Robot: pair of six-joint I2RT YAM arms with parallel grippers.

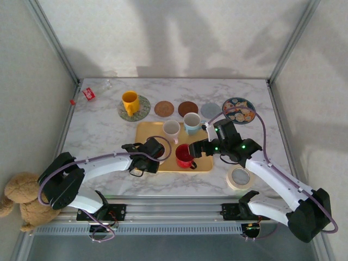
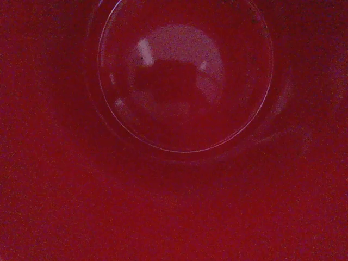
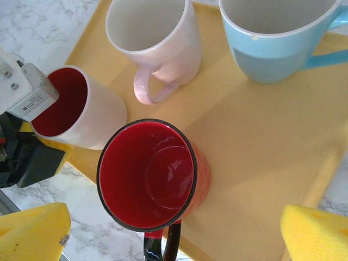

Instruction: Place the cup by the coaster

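Note:
Several cups stand on a yellow tray (image 1: 145, 130). A red mug (image 1: 184, 156) with a black rim and handle stands at the tray's near edge. In the right wrist view the red mug (image 3: 147, 174) sits between and just beyond my right gripper's (image 3: 174, 234) yellow pads (image 3: 32, 231), which are wide apart and touch nothing. My right gripper (image 1: 198, 148) is open beside the mug. My left gripper (image 1: 155, 149) is at a white cup with a red inside (image 3: 81, 109); the left wrist view looks straight into its red bottom (image 2: 185, 76), fingers hidden.
A pale pink cup (image 1: 171, 129) and a blue cup (image 1: 191, 122) stand at the tray's back. Behind the tray lie a green coaster with a yellow mug (image 1: 130, 102), two brown coasters (image 1: 163, 109), a grey one (image 1: 210, 110) and a patterned one (image 1: 238, 110). A tape roll (image 1: 240, 177) lies near right.

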